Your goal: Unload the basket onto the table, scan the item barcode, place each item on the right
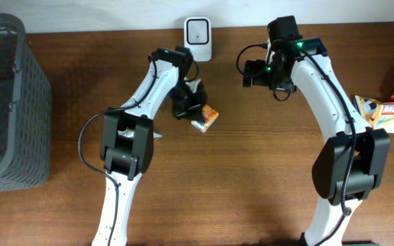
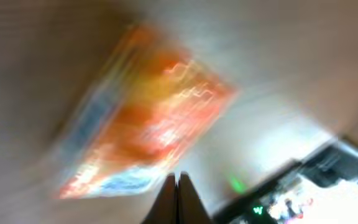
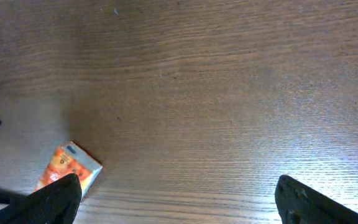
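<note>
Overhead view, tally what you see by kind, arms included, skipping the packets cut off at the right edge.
Dark grey mesh plastic basket: 1
White box-shaped barcode scanner: 1
Small orange carton: 1
White robot arms: 2
Silvery packet, partly under the left arm: 1
Total: 6

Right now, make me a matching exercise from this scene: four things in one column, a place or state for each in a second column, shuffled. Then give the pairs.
Things
1. left gripper
2. right gripper
3. grey basket
4. white scanner

Place or state
A. at the back, in the middle
B. shut, fingers pressed together
C. open wide
D. far left

Pairs: 1-B, 2-C, 3-D, 4-A
</note>
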`<state>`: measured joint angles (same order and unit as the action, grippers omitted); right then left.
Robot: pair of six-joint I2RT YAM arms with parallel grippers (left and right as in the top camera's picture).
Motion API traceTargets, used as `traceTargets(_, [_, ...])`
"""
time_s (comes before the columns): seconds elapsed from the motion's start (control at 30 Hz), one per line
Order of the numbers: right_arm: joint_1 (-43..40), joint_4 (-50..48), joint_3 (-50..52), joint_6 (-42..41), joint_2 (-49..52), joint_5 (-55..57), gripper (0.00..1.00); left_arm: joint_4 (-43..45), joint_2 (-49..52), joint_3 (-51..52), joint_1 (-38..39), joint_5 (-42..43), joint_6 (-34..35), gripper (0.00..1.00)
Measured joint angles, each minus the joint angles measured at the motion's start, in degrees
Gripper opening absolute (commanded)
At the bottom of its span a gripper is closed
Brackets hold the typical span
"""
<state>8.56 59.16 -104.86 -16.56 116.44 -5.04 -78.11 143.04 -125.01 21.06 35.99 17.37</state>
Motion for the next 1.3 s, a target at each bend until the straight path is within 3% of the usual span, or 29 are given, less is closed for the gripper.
traceTargets(0.03, [0.00, 0.02, 0.00, 0.02, 0.00, 0.02, 0.99, 3.48, 0.00, 0.00, 0.11, 5.46, -0.07, 0.00])
traceTargets(0.1, [-0.02, 0.07, 0.00, 0.04, 0.00, 0.02, 0.98, 9.05, 0.00, 0.11, -0.44, 6.62, -0.09, 0.00])
traceTargets(0.13, [0.00, -0.04, 0.00, 0.02, 0.00, 0.02, 0.99, 10.43, 0.00, 0.09, -1.05, 3.85, -0.09, 0.00])
traceTargets(0.23, [0.00, -0.02, 0.00, 0.02, 0.00, 0.02, 0.99, 6.56, 0.00, 0.09, -6.08, -17.73, 0.00, 0.00])
traceTargets(0.3, [0.00, 0.00, 0.00, 0.04, 0.00, 0.02, 0.99, 4.66, 0.00, 0.17, -6.91, -23.91, 0.00, 0.00])
traceTargets(0.67, [0.00, 0.00, 0.00, 0.04, 0.00, 0.02, 0.99, 4.79, 0.00, 4.07, 7.78, -14.27, -0.04, 0.00])
traceTargets(0.83, [-0.02, 0.09, 0.00, -0.02, 0.00, 0.02, 0.99, -3.52, 0.35, -1.84, 0.90, -20.94, -0.02, 0.01])
traceTargets(0.9, [-0.02, 0.02, 0.00, 0.04, 0.00, 0.02, 0.99, -4.59, 0.33, -6.86, -4.87, -22.62, 0.15, 0.36])
traceTargets(0.93, [-0.02, 0.02, 0.00, 0.02, 0.00, 0.00, 0.99, -3.76, 0.33, -7.26, -8.00, -23.50, 0.68, 0.80])
traceTargets(0.97, [0.00, 0.02, 0.00, -0.02, 0.00, 0.02, 0.99, -3.10, 0.33, -7.23, -10.08, -24.30, 1.05, 0.99])
traceTargets(1.2, [0.00, -0.46, 0.11, 0.04, 0.00, -3.80, 0.99, -2.47, 0.33, -7.26, -15.47, -26.43, 1.97, 0.99])
traceTargets(1.23, [0.22, -1.40, 0.61, 1.84, 0.00, -6.62, 0.90, -2.47, 0.33, -7.26, -15.47, -26.43, 1.97, 0.99])
traceTargets(1.3, [2.12, -2.47, 3.54, 10.56, 0.68, -10.32, 0.83, -2.43, 0.33, -7.26, -15.47, -26.43, 1.95, 0.99])
